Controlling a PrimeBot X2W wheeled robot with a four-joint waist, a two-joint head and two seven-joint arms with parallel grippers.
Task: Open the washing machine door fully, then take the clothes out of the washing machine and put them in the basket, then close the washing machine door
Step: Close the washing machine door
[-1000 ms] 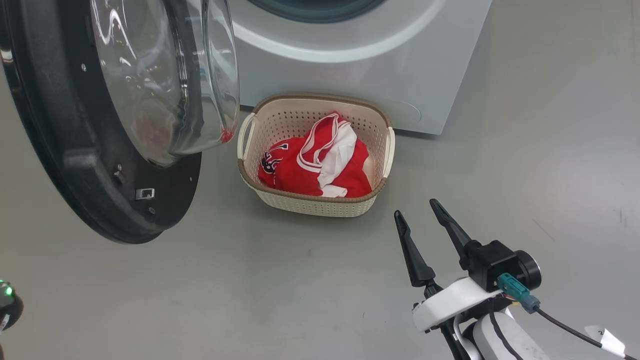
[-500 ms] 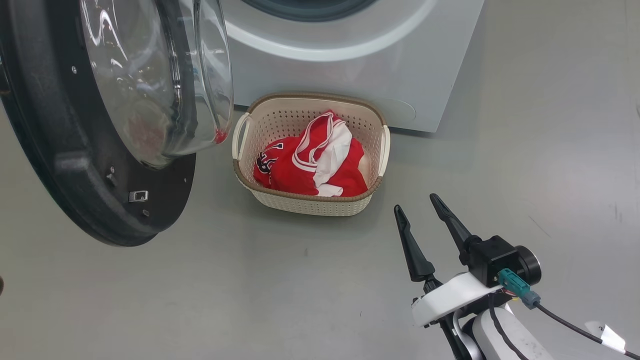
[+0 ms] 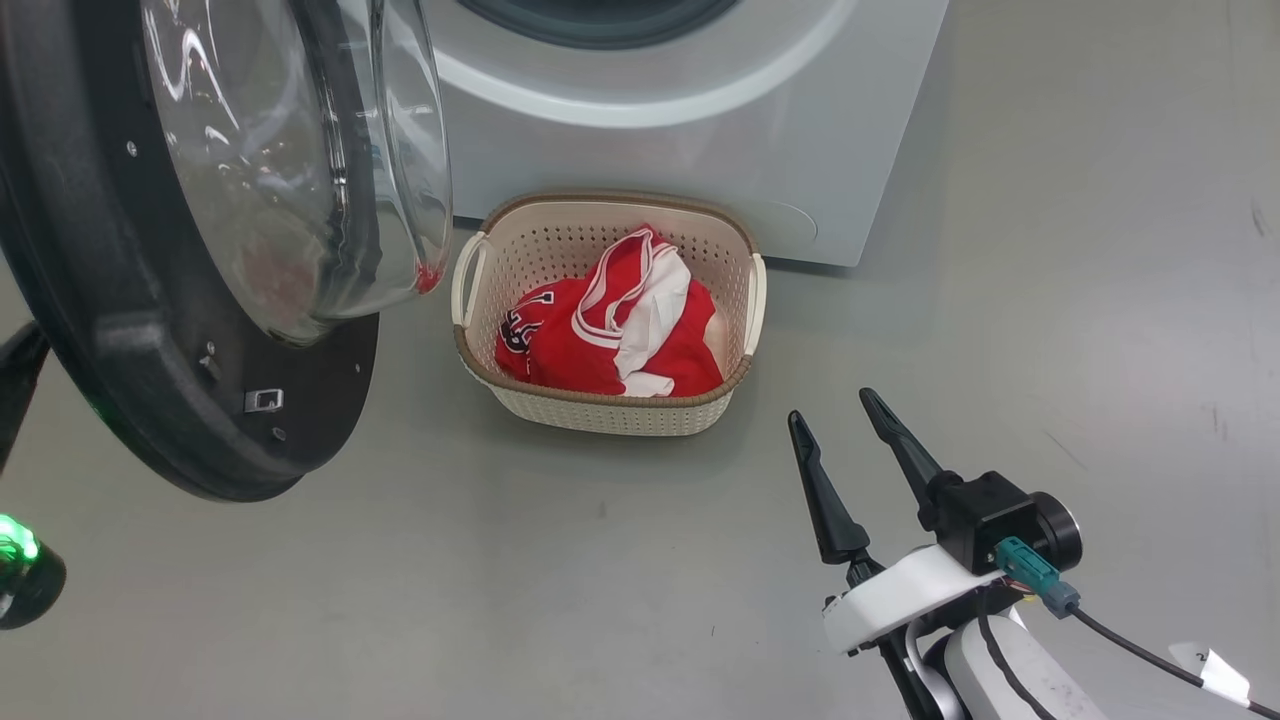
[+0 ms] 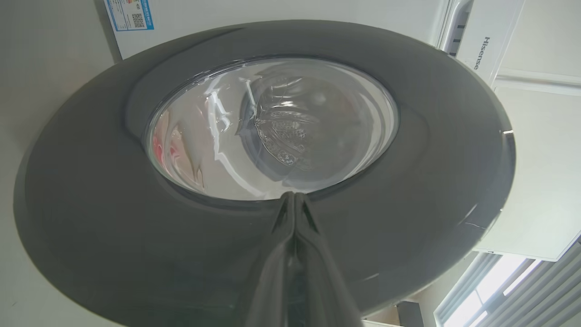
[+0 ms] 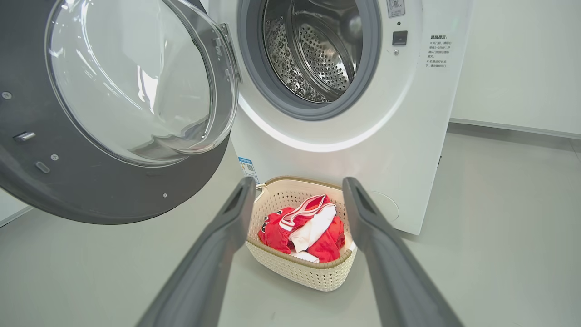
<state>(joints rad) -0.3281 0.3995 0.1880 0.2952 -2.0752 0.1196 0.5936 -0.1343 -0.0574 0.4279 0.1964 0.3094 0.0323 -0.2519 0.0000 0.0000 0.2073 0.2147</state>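
Your door stands open, swung out to the left of the washer, with its inner side and clear bowl turned toward the basket. In the right wrist view you look through the open mouth at the perforated steel drum inside the grey seal, and a small blue label sits low on the washer's front.

The clothes lie bunched in the basket: red fabric with a white-trimmed fold on top and dark lettering on the left side. The basket stands upright on the floor just in front of the washer, below the mouth and just to the right of the door's lower edge.

Your left gripper is on the far side of the door, behind its outer face. Its two fingers are pressed flat together with nothing between them, and the tips point at the spot where the glossy black rim meets the bottom of the glass. You cannot tell from these views whether the tips touch the door.

Your right gripper hangs over bare floor, nearer to you than the basket and to its right, well apart from it. Its fingers are spread wide and hold nothing. In the right wrist view the basket and clothes show in the gap between them.
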